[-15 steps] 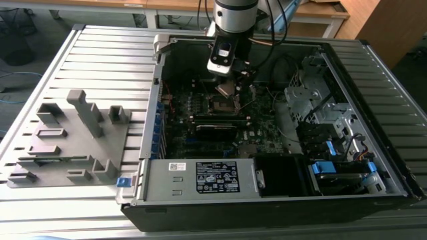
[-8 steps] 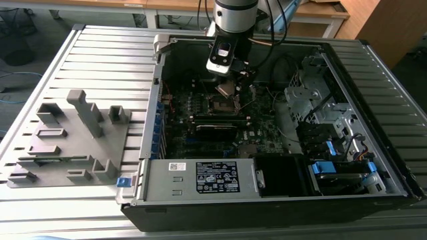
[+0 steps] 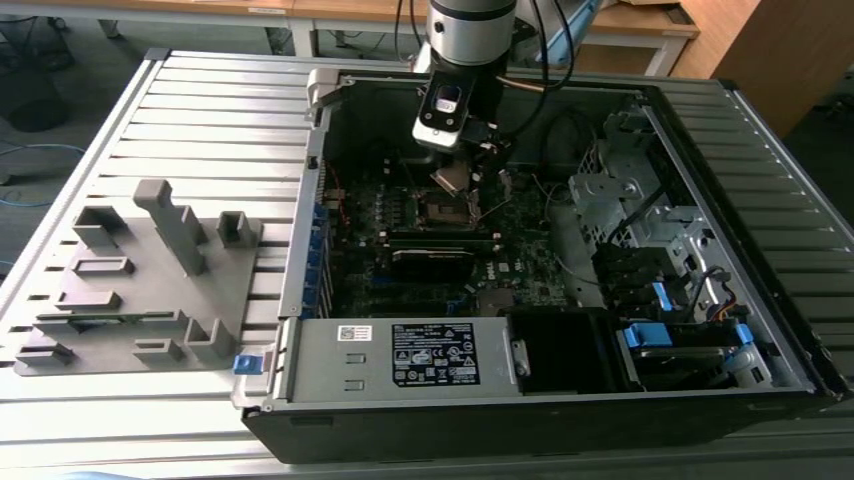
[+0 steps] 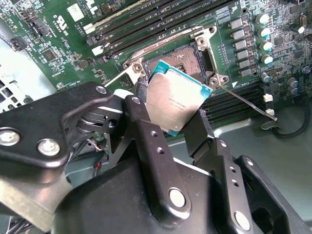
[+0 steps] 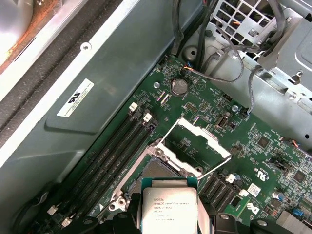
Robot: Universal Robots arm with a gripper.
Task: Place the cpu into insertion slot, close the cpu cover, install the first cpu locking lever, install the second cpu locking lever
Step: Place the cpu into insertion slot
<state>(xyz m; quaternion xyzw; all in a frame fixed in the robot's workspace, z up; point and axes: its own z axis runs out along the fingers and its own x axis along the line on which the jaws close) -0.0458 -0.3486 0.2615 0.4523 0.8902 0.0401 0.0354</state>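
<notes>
The cpu (image 4: pixel 176 97), a flat square chip with a dull brushed-metal face and a thin teal edge, is clamped by two opposite edges between the black metal fingers (image 4: pixel 146 131) of the gripper (image 4: pixel 173 105). It is held over the insertion slot (image 4: pixel 181 59), apart from it and not yet seated. The slot is a square socket with a brownish field of contacts and a silvery rim, set into the green circuit board (image 4: pixel 63 44). In the first wrist view the cpu cover (image 5: pixel 195 141), a thin silvery frame with a cut-out middle, is seen raised open. A thin wire lever (image 4: pixel 243 101) is swung clear beside the socket. In the exterior view the open computer case (image 3: pixel 300 230) is laid on a ribbed metal table (image 3: pixel 200 120), and a grey blocky fixture (image 3: pixel 147 270) is set at the exterior view's left.
</notes>
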